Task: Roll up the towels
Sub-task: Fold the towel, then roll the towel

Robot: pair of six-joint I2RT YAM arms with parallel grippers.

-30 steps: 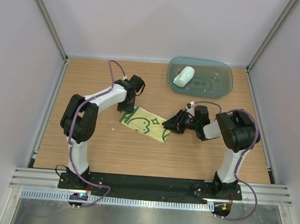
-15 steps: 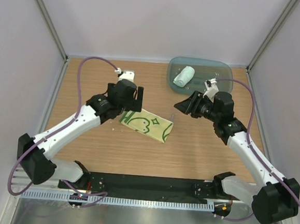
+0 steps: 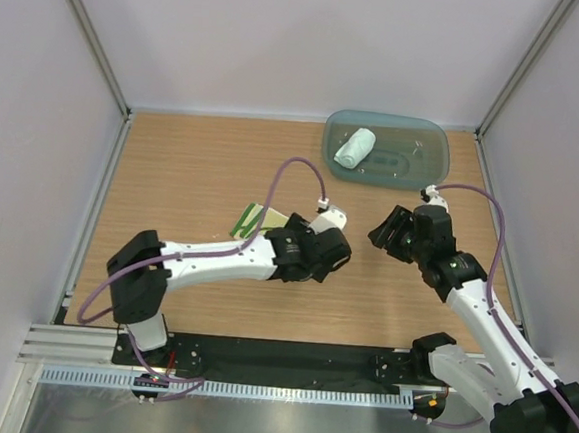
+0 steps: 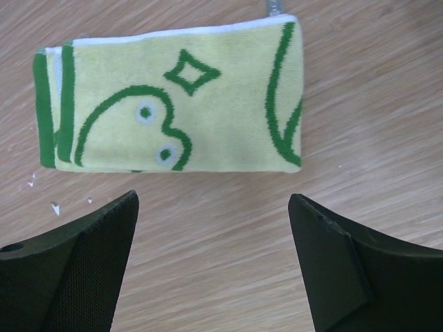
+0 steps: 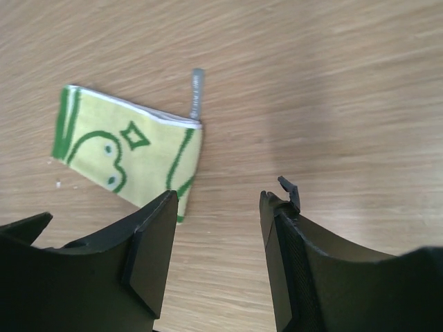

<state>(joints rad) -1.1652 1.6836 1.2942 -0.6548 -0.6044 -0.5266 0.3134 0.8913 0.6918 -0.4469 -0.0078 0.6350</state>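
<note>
Both jaws stand open, empty. Folded yellow green-printed towel [image 4: 173, 104] lies flat on wooden bench [image 4: 228, 235]; rolled mint-white towel [image 3: 354, 147] sits in teal tray [image 3: 429, 165].

From above, the left arm [image 3: 216, 258] hides most of the yellow towel [image 3: 254, 219].

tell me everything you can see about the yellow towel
The yellow towel is a soft, terry-looking cloth, pale yellow with green line drawings: a diamond, curved outlines and two pale dots. It has green edging at one short end, a white edge along one long side and a small grey tag at a corner. It lies flat on the wooden table, folded into a rectangle, not yet rolled. The open left hand and right hand are clear of it.
</note>
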